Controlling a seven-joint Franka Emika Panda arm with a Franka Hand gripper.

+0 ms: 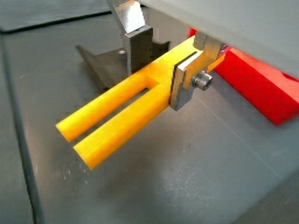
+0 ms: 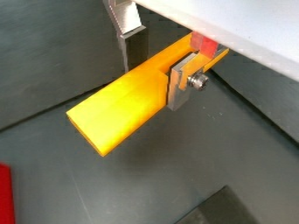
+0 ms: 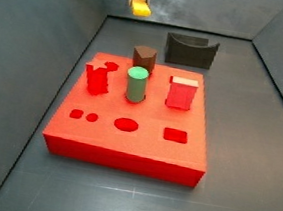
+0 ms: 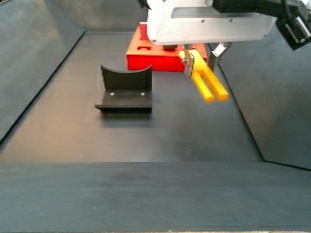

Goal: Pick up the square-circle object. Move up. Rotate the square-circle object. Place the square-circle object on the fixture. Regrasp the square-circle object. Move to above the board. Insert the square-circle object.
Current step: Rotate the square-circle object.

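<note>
My gripper (image 1: 158,66) is shut on the square-circle object (image 1: 111,118), a slim yellow-orange peg clamped near one end between the silver fingers (image 1: 184,83). The peg sticks out sideways, tilted slightly down, clear of the floor. Both wrist views show the same grip (image 2: 156,68) on the peg (image 2: 117,115). In a side view the gripper (image 4: 201,41) holds the peg (image 4: 205,80) in the air beside the fixture (image 4: 124,89), with the red board (image 4: 148,56) behind. In a side view the peg (image 3: 142,8) hangs beyond the fixture (image 3: 189,51) and the board (image 3: 127,146).
On the board stand a green cylinder (image 3: 137,85), a brown peg (image 3: 144,57) and two red pegs (image 3: 97,77) (image 3: 182,93). Dark sloping walls (image 3: 57,54) enclose the floor. The fixture (image 1: 114,59) sits just behind the fingers, the board's corner (image 1: 263,87) beside them.
</note>
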